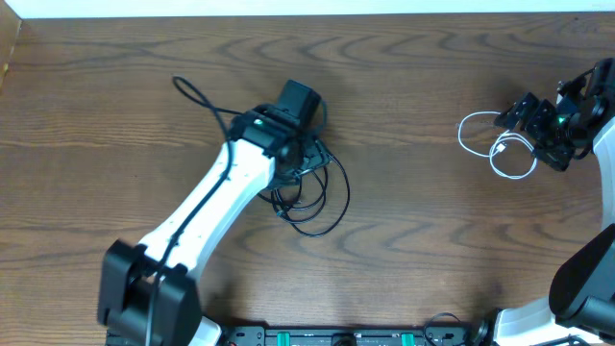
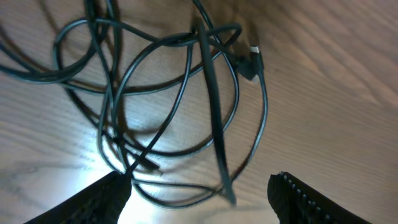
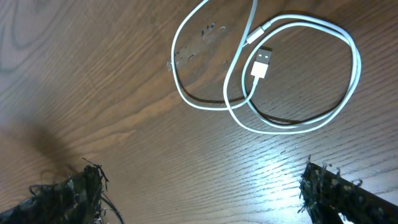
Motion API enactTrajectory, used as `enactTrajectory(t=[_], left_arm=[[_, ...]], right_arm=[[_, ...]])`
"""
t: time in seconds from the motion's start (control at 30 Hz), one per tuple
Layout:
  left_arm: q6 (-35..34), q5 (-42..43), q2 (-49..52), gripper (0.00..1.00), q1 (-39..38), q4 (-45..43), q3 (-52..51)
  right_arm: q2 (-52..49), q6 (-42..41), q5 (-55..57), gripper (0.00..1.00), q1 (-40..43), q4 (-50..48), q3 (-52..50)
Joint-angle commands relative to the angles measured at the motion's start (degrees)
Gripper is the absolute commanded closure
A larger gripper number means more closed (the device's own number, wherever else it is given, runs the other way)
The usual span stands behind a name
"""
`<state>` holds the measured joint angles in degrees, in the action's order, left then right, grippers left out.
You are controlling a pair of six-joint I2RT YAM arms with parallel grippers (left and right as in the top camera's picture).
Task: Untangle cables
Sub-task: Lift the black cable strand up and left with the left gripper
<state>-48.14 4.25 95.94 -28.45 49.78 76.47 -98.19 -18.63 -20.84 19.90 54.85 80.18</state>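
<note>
left tool (image 2: 199, 183) wide, empty | right tool (image 3: 200, 177) wide, empty | black cables (image 2: 214, 124) half-hidden overhead

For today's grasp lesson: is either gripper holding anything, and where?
Nothing held. Left gripper is open above the black cables, right gripper open above the white cable.

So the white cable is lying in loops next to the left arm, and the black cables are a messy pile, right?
Almost. The white cable lies in loops next to the right arm, not the left arm. The overhead view shows it. The black cables are indeed a messy pile.
</note>
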Motion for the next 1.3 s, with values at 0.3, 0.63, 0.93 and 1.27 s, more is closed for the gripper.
enactTrajectory(t=[0.3, 0.63, 0.93, 1.27], left_arm=[[5.38, 1.09, 3.82, 0.76, -1.42, -0.61, -0.15], [7.32, 1.25, -14.21, 0.93, 3.43, 2.45, 0.11], [8.22, -0.85, -32.37, 0.92, 11.72, 10.78, 0.11], [9.53, -15.45, -38.95, 0.92, 13.66, 26.14, -0.17]], right_arm=[[-0.17, 0.68, -0.28, 0.01, -0.09, 0.07, 0.48], [-0.17, 0.68, -0.28, 0.01, -0.09, 0.07, 0.48], [-0.17, 0.68, -0.28, 0.01, -0.07, 0.04, 0.48], [-0.17, 0.68, -0.28, 0.01, -0.07, 0.07, 0.48]])
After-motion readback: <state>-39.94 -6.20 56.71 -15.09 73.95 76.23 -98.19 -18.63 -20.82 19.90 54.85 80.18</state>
